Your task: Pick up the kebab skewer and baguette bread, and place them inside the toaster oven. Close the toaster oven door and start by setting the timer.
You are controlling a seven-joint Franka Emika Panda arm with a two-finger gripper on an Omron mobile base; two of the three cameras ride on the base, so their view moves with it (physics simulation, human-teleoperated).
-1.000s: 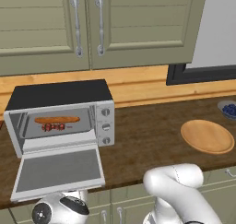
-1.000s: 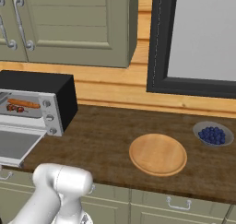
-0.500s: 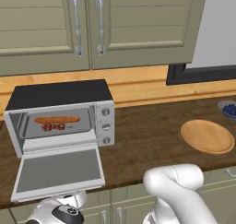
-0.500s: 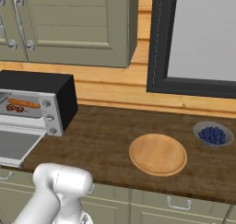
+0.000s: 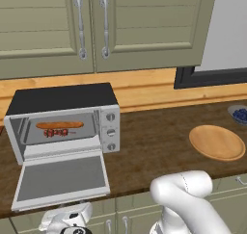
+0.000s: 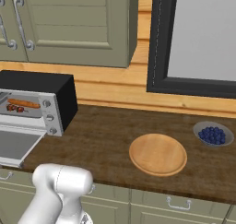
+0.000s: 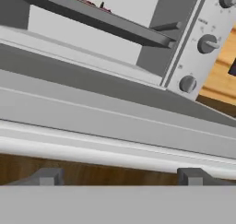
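Silver and black, the toaster oven [image 5: 65,122] sits on the brown wood counter [image 5: 154,141]. Its three round knobs [image 5: 111,132] have tiny marks by them, too small to read. The toaster oven door [image 5: 62,177] hangs open and lies flat over the front edge of the counter. Inside, on the rack, the baguette bread [image 5: 60,125] lies long-ways, and the kebab skewer [image 5: 54,132] lies just in front of it.

The gripper [image 7: 120,176] is low down, in front of the open door. Its two dark fingertips [image 7: 46,177] stand far apart, with nothing between them. The door's silver bar handle [image 7: 92,151] runs right across, just beyond the tips.

Off to the right sits a round wooden plate [image 6: 157,154]. Near it is a small bowl of blueberries [image 6: 213,134]. Green cupboards [image 5: 96,26] hang on the wall above.
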